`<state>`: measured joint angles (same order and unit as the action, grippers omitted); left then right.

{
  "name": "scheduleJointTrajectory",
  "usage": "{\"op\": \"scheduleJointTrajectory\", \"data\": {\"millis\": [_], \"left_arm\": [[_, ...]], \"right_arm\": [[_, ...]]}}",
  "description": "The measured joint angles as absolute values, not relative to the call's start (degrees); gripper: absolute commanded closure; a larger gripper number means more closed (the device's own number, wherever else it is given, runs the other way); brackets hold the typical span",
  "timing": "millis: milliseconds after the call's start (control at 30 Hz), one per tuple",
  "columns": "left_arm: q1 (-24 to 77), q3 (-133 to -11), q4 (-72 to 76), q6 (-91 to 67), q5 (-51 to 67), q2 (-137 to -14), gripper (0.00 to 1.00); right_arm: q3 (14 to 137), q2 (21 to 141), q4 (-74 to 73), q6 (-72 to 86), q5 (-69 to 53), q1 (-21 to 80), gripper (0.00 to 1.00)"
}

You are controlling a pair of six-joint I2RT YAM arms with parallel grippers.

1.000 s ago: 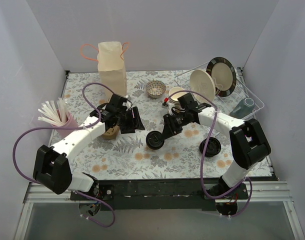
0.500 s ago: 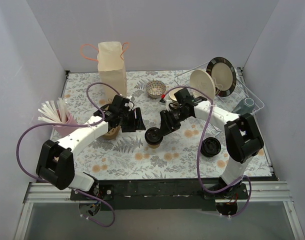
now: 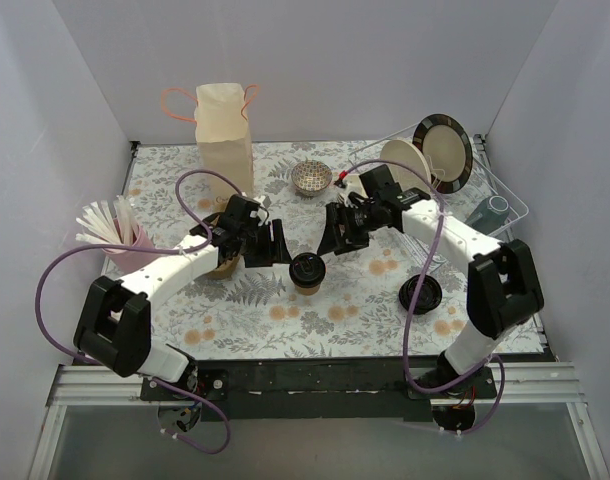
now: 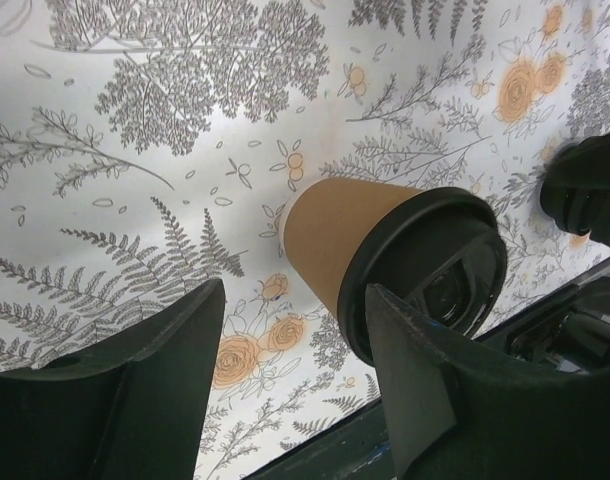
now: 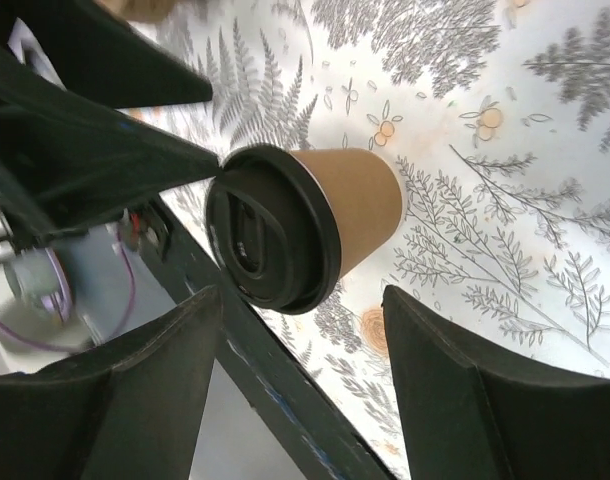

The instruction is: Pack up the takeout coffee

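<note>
Takeout coffee (image 3: 307, 270) stands upright about mid-table, a bit nearer the front edge than the back. Left gripper (image 3: 277, 243) sits just beside it, toward the left edge, jaws spread & holding nothing. Right gripper (image 3: 335, 232) is near it on the back-right side, also spread wide & empty. Both wrist cams show the cup unclamped ahead of the 2 jaws. Paper bag (image 3: 225, 135) stands at the back edge, toward the left corner.
</note>
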<state>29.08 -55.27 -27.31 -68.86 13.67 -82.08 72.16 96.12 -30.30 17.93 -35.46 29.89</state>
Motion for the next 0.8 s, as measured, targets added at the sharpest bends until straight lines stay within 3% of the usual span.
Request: {"op": "scheduleJointTrajectory", "data": {"millis": [333,800], "left_arm": [[28.99,-49.67,-25.47,-72.88,17.93,-79.57,0.45],[30.02,-43.09,-23.7,-78.89,22.5,-73.45,0.43]], "right_arm": [[57.06,74.63,-17.78,42.33,-23.38,29.65,0.3],[53.01,73.36,-14.76,44.99,-19.9,30.11,0.31]]}}
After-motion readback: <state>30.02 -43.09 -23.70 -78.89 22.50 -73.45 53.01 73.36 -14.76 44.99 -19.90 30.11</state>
